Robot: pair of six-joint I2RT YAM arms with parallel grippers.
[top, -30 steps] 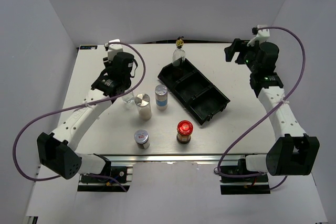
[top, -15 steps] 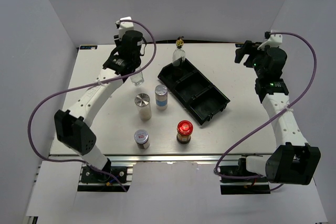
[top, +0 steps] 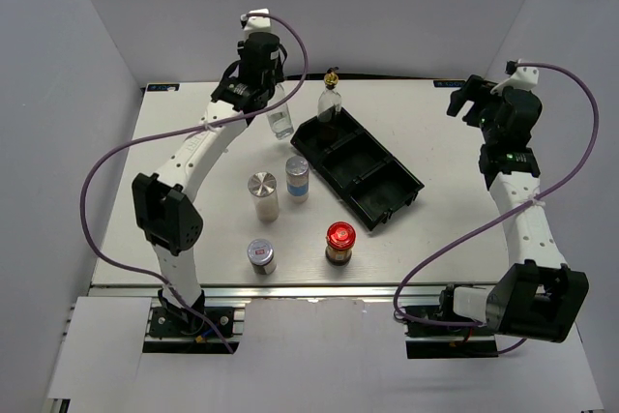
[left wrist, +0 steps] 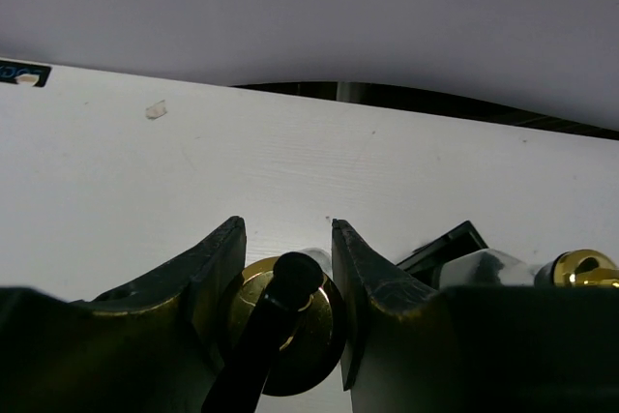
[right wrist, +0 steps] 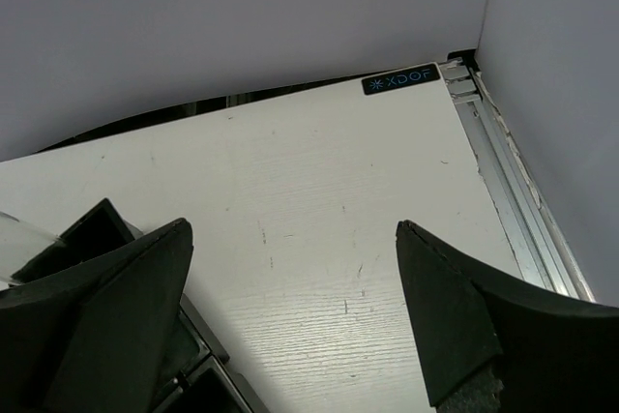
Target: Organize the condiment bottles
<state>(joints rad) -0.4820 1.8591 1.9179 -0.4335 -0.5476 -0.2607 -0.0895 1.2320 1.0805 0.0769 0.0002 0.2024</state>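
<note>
My left gripper (top: 274, 96) is shut on the gold spout (left wrist: 290, 316) of a clear glass bottle (top: 281, 123), holding it just left of the black tray's far end. A second glass bottle (top: 331, 105) with a gold spout (left wrist: 584, 267) stands in the tray's far compartment. On the table stand a silver-capped shaker (top: 262, 195), a blue-labelled shaker (top: 297, 179), a short silver-lidded jar (top: 260, 254) and a red-lidded dark jar (top: 339, 243). My right gripper (top: 466, 96) hangs open over the far right of the table, its jaws (right wrist: 290, 229) holding nothing.
The black three-compartment tray (top: 382, 202) lies diagonally at mid-table; its two nearer compartments hold nothing. Its corner (right wrist: 92, 224) shows at the left of the right wrist view. The table's right edge rail (right wrist: 503, 181) and the back wall are close to the right gripper.
My left arm has carried the glass bottle from the left middle of the table back and right, toward the tray's far end. The right arm has drifted slightly right, still open.
</note>
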